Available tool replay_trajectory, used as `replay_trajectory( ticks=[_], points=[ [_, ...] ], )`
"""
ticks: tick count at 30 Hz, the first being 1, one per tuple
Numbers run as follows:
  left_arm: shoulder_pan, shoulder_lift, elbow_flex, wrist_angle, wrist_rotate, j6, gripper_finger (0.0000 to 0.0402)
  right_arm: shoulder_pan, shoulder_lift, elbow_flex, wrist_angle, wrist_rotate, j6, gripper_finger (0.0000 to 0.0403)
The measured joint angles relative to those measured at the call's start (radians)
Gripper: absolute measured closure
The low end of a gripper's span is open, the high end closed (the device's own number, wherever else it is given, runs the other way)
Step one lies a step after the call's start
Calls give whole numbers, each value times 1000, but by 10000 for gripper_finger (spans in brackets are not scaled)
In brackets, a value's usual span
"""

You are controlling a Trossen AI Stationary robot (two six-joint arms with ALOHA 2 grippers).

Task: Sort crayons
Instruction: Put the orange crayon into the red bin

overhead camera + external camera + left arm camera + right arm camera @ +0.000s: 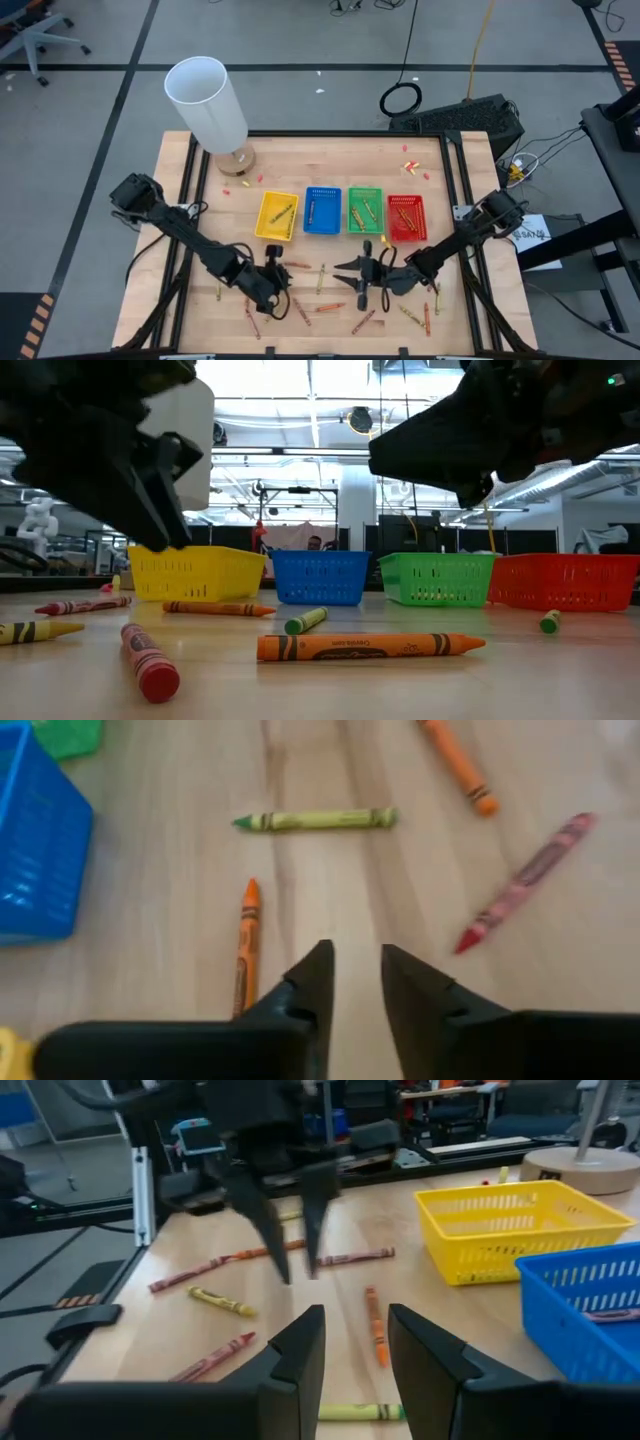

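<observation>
Our left gripper (355, 975) and right gripper (355, 1342) hover, fingers parted, empty. Orange crayon (246, 945) at ten o'clock: off-center descent could roll it.

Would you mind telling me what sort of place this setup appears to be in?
Most likely a robotics lab or workshop. The wooden table stands on a grey floor with trailing cables, an office chair nearby, and the low view shows an open hall with exposed ceiling pipes.

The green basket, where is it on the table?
In the high view the green basket sits in the row of four baskets, between the blue basket and the red basket, toward the right arm's side.
</observation>
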Motion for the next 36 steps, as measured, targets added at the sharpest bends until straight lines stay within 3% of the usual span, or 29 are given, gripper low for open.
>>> replay_trajectory(
  ticks=[3,6,12,21,36],
  points=[
    [17,0,0,-3,-8,15,284,15,0,0,0,1,2,305],
    [39,0,0,-4,-7,86,282,21,0,1,0,1,2,305],
    [128,0,0,19,122,138,311,24,0,1,0,2,3,305],
    [231,0,-51,-11,188,129,349,43,0,2,-12,1,2,305],
    [235,51,-65,-2,165,156,300,50,0,2,-8,3,-10,305]
  ],
)
